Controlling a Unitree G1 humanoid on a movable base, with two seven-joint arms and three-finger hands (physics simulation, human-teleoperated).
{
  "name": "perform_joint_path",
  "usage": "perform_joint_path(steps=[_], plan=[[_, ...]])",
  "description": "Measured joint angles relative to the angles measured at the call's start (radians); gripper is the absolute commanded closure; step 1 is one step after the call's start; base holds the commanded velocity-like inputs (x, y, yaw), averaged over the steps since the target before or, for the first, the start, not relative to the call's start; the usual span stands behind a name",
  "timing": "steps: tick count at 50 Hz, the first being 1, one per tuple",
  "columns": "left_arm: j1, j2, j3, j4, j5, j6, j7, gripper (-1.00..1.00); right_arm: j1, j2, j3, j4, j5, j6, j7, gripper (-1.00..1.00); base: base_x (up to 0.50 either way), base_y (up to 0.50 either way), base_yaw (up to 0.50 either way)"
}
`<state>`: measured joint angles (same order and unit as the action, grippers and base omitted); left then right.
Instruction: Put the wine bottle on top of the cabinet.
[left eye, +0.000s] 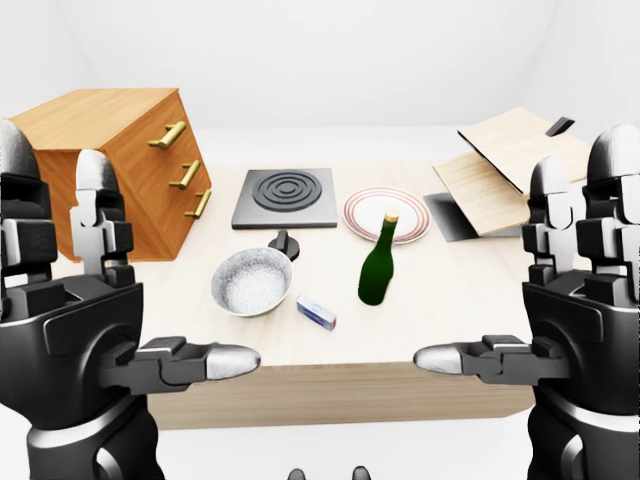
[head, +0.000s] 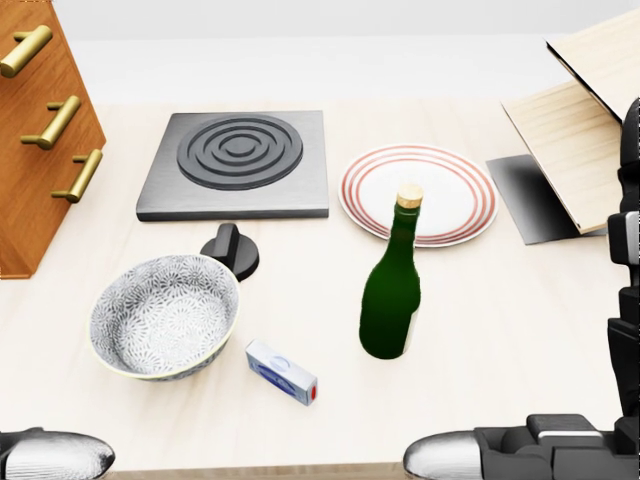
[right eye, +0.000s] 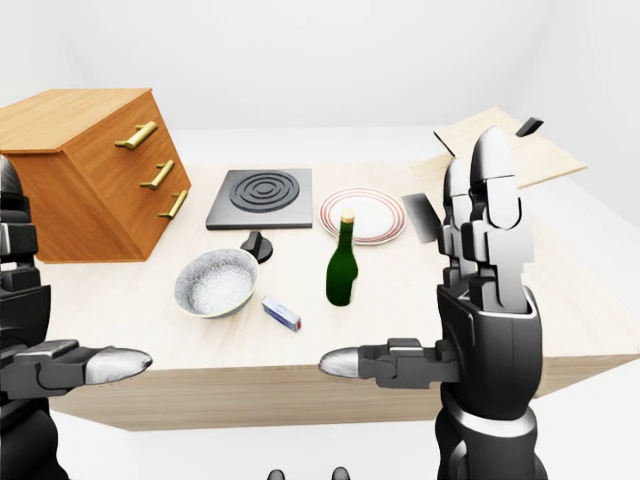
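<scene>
A dark green wine bottle (head: 392, 292) with a cork stands upright on the light wooden table (head: 520, 330), just below a red-ringed plate (head: 450, 190). The wooden cabinet (left eye: 120, 165) with brass handles stands at the table's left end. My left hand (left eye: 95, 300) is raised at the left of the left-eye view, fingers open, empty. My right hand (right eye: 480, 300) is raised at the right, fingers open, empty. Both hands are held short of the table's near edge, apart from the bottle.
A patterned bowl (head: 165, 316) sits left of the bottle, a small white-and-blue box (head: 281, 371) between them. A grey hotplate (head: 238, 160) with a black knob (head: 231, 250) lies beside the cabinet. Light wooden boards (left eye: 505, 165) lean at the table's right end.
</scene>
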<state>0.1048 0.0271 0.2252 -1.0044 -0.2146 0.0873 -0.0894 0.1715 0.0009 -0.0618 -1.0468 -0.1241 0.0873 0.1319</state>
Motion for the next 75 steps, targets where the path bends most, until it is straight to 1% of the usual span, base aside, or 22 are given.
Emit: perform_joint_path(steps=[14, 28, 34, 38, 40, 47, 55, 64, 75], plan=[[-0.001, 0.002, 0.021, -0.033, -0.021, 0.000, 0.002, -1.00, 0.019, 0.016, 0.006, 0.000, -0.033, 0.000, 0.026, -1.00, 0.50, 0.00, 0.00], [-0.008, 0.005, 0.019, -0.017, -0.018, 0.000, 0.005, -1.00, 0.023, 0.020, 0.004, 0.000, -0.037, 0.000, 0.031, -1.00, 0.50, 0.00, 0.00], [-0.011, 0.006, 0.018, -0.011, -0.017, 0.000, 0.008, -1.00, 0.020, 0.016, -0.001, 0.000, -0.029, 0.000, 0.028, -1.00, 0.00, 0.00, 0.00], [-0.013, 0.007, 0.016, -0.008, -0.015, 0.000, 0.009, -1.00, 0.022, 0.005, 0.008, 0.000, -0.054, 0.000, 0.033, -1.00, 0.00, 0.00, 0.00], [-0.013, 0.002, 0.008, -0.007, -0.013, 0.000, 0.008, -1.00, 0.024, -0.003, 0.006, 0.000, -0.069, 0.000, 0.039, -1.00, 0.00, 0.50, 0.00], [-0.011, 0.003, 0.006, -0.001, -0.008, 0.000, 0.008, -1.00, 0.024, 0.000, 0.015, 0.000, -0.121, 0.000, 0.067, -1.00, 0.00, 0.50, 0.00], [-0.007, 0.003, 0.003, 0.003, -0.004, 0.000, 0.006, -1.00, 0.024, 0.004, 0.021, 0.000, -0.149, 0.000, 0.081, -1.00, 0.00, 0.50, 0.00], [-0.002, 0.002, 0.003, 0.008, -0.003, 0.000, 0.003, -1.00, 0.030, 0.010, 0.021, 0.000, -0.160, 0.000, 0.086, -1.00, 0.00, 0.50, 0.00], [0.003, 0.002, 0.007, 0.019, -0.004, 0.000, -0.001, -1.00, 0.038, 0.020, 0.008, 0.000, -0.128, 0.000, 0.079, -1.00, 0.00, 0.00, 0.00]])
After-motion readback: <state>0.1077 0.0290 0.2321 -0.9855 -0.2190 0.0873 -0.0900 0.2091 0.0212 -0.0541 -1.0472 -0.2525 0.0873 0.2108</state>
